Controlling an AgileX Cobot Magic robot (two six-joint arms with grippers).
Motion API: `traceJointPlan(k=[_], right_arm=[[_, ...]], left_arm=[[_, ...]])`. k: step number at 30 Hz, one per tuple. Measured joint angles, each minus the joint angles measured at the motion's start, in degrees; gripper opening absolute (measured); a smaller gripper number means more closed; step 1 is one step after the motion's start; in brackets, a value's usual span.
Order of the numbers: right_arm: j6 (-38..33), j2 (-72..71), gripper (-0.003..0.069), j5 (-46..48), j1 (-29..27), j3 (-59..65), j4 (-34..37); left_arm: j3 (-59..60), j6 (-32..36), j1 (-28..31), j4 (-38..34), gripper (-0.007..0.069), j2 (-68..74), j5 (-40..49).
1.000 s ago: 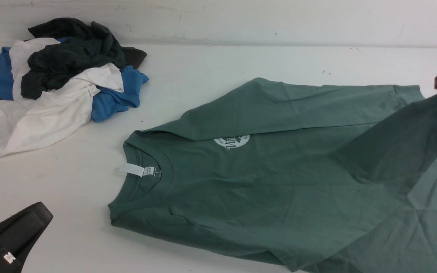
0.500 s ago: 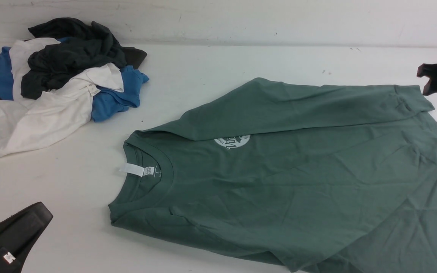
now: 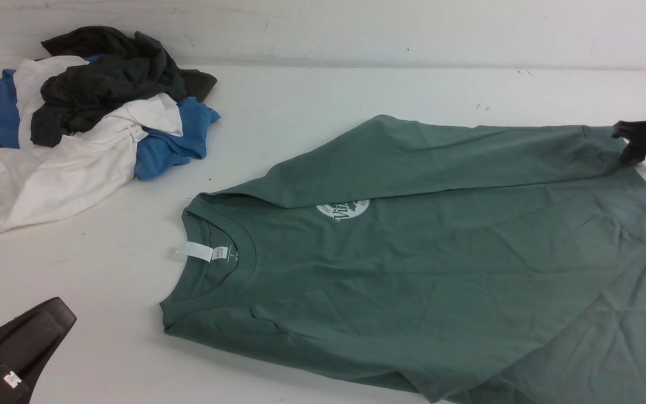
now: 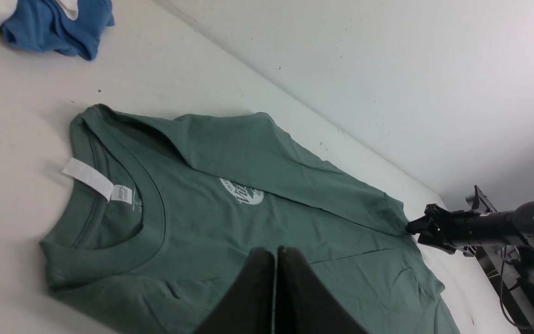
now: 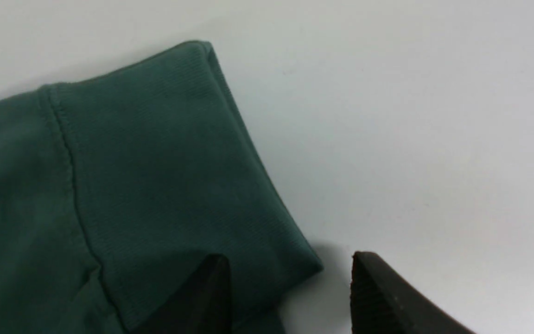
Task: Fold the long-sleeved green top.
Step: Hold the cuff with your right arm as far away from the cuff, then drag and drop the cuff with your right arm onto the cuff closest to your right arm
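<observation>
The right pincer (image 3: 631,147) gapes over the cuff (image 5: 155,162) of the green long-sleeved top (image 3: 413,269), far right. The left pincer (image 4: 276,254) is together, empty.

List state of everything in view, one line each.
green long-sleeved top: flat on table, front up, far sleeve folded across chest.
sleeve cuff: flat, ungripped.
right gripper: open, astride cuff corner.
left gripper: shut, empty.
clothes pile: crumpled, far left.

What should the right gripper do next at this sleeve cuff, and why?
Probably close the right gripper on the sleeve cuff of the green long-sleeved top: its jaws stand open with the cuff's corner between them, so nothing is gripped yet.
</observation>
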Motion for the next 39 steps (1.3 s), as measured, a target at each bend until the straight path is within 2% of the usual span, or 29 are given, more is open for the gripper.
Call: traceJointPlan(k=[6, 11, 15, 16, 17, 18, 25, 30, 36, 39], right_arm=[[0.0, 1.1, 0.0335, -4.1, 0.0, -0.1, 6.4], [-0.1, 1.2, 0.0306, -4.4, 0.0, -0.1, 7.7], [-0.2, 1.2, 0.014, -3.6, 0.0, -0.1, 7.7], [-0.2, 1.2, 0.012, -3.5, 0.0, -0.1, 7.7], [-0.2, 1.0, 0.005, -3.4, -0.1, -0.1, 7.7], [-0.2, 0.7, 0.0031, -3.2, -0.1, -0.1, 7.7], [-0.2, -7.2, 0.002, 0.6, 0.1, 0.0, 3.8], [0.2, -17.1, 0.002, 12.3, 0.1, 0.0, 1.1], [0.3, -23.7, 0.002, 26.3, 0.0, -0.3, -0.6], [0.8, -25.4, 0.002, 28.5, 0.0, 1.3, -1.2]], left_arm=[[0.0, 0.0, 0.0, 0.0, -0.0003, 0.0, 0.0], [0.0, 0.0, 0.0, 0.0, -0.0003, 0.0, 0.0], [0.0, 0.0, 0.0, 0.0, -0.0003, 0.0, 0.0], [0.0, 0.0, 0.0, 0.0, -0.0003, 0.0, 0.0], [0.0, 0.0, 0.0, 0.0, -0.0003, 0.0, 0.0], [0.0, 0.0, 0.0, 0.0, -0.0003, 0.0, 0.0], [0.0, -1.6, 0.0, -0.2, -0.0003, 0.0, 0.0], [0.0, -7.8, 0.0, -2.7, -0.0003, 0.0, 0.1], [-1.5, -8.7, 0.0, -3.6, -0.0003, 0.0, 2.6], [-5.1, -7.3, 0.0, -3.6, -0.0003, 1.1, 4.8]])
